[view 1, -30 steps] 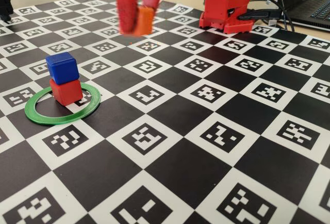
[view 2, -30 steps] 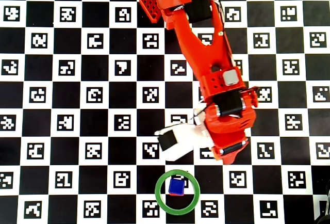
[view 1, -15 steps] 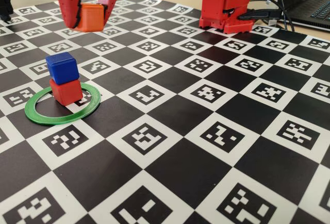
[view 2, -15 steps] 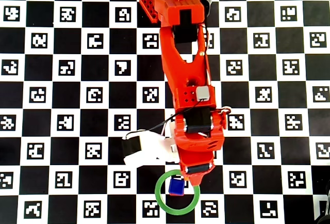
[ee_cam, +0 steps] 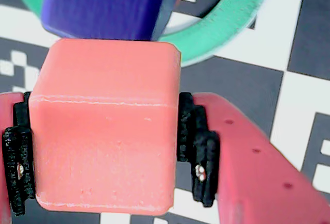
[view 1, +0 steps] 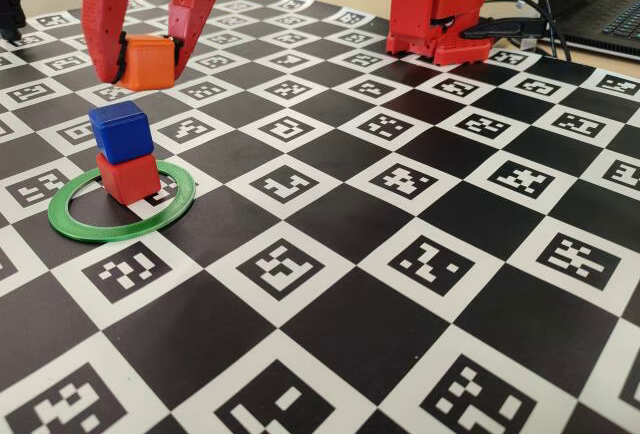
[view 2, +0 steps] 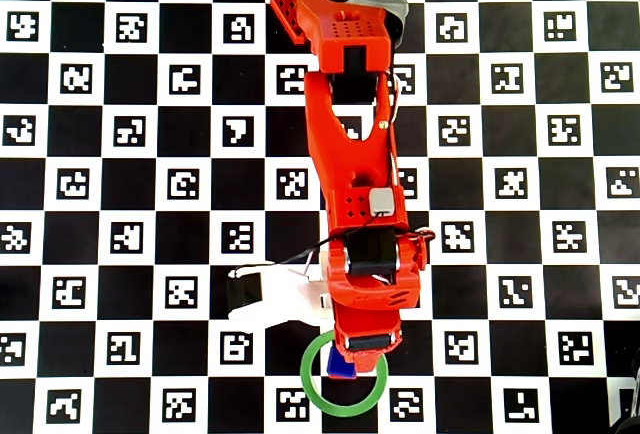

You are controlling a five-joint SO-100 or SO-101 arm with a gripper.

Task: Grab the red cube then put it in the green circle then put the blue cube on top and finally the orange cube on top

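Fixed view shows the tabletop (view 1: 420, 214), a black-and-white checker of printed markers, with the red arm's base (view 1: 437, 4) at about 1 o'clock in the picture and the green circle (view 1: 70, 224) lying flat at about 9 o'clock; inside the ring the red cube (view 1: 130, 178) rests on the tabletop toward the ring's far side, and the blue cube (view 1: 121, 131) sits squarely on top of it, touching; the hand (view 1: 148, 62) hangs at about 11 o'clock, its two fingers clamped on the orange cube (view 1: 149, 64), which is off the tabletop and clear of the stack; the relation that matters is this one: in this view the two-cube stack lies below the held cube and toward 6 o'clock from it, apart, with open air between the orange cube's underside and the blue cube's top; the wrist view agrees, with the orange cube (ee_cam: 103, 126) squeezed between the black finger pads (ee_cam: 198, 154) and the blue cube (ee_cam: 103, 4) at 12 o'clock just past its edge, not yet centred under it; the overhead view has the hand (view 2: 360, 349) over the ring's 12 o'clock rim, the blue cube (view 2: 342, 368) only partly showing; my reading is that the hand must travel a little farther over the stack before lowering
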